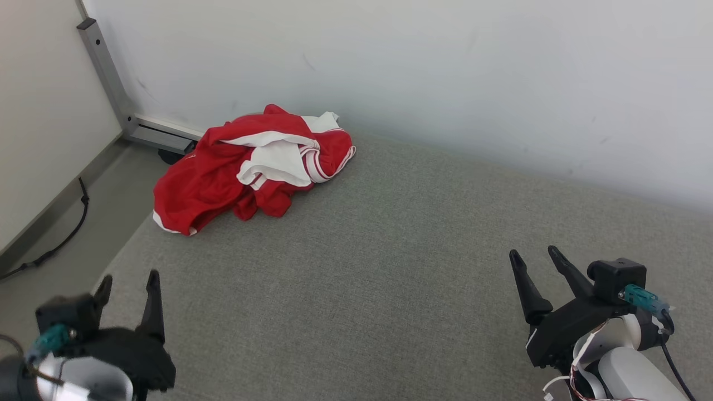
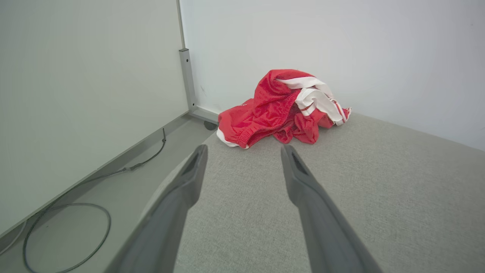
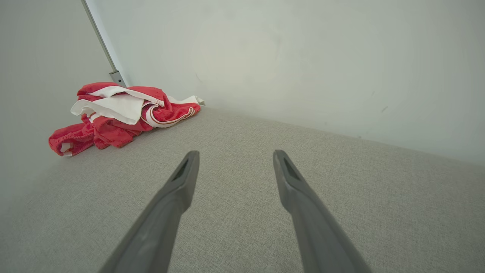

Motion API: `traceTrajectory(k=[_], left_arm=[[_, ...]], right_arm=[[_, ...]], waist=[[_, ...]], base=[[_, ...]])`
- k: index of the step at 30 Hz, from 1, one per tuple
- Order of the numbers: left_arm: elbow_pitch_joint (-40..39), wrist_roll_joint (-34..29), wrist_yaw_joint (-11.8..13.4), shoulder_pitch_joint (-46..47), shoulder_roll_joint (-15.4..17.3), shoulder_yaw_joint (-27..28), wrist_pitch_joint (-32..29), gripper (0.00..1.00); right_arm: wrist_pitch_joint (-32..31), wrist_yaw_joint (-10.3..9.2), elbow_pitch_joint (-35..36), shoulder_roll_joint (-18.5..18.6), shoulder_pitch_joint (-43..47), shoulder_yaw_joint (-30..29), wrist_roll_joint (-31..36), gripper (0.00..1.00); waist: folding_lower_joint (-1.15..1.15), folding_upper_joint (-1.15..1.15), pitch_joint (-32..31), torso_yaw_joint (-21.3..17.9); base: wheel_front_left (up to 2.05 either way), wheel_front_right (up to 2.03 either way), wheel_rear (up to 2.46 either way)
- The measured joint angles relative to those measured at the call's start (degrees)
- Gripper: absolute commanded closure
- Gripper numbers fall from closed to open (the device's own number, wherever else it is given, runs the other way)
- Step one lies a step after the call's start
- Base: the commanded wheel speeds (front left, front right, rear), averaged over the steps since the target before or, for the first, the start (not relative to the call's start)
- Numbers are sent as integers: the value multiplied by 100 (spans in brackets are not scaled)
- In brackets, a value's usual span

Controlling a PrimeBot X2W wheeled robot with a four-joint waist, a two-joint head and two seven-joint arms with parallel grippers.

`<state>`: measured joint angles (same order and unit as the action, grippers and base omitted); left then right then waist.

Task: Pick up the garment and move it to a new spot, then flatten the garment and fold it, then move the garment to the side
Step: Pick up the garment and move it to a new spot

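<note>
The crumpled red garment [image 1: 195,189] lies well ahead of the left gripper [image 1: 129,279] and right gripper [image 1: 533,253], both spread wide, empty.

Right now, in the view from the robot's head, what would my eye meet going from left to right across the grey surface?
First the left tool, open → the crumpled red and white garment → the right tool, open.
</note>
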<state>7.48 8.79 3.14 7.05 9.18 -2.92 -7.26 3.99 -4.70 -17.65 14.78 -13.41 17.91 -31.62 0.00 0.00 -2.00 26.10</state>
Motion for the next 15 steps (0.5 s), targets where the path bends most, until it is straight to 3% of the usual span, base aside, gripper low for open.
traceTrajectory(k=[3, 7, 15], left_arm=[[188, 279, -333, 682, 48, -4, -194, 0], [480, 549, -599, 1631, 116, 43, -458, 0], [1203, 924, -790, 3112, 312, 210, -1054, 0]], right_arm=[[-54, 1, 36, 24, -2, 22, 9, 0], [-120, 0, 133, 109, -16, 31, 65, 0], [-266, 0, 350, 390, -32, -38, 118, 0]], waist=[[0, 0, 50, -85], [0, 0, 174, -228], [1, 0, 510, -564]], base=[[0, 0, 0], [0, 0, 0], [0, 0, 0]])
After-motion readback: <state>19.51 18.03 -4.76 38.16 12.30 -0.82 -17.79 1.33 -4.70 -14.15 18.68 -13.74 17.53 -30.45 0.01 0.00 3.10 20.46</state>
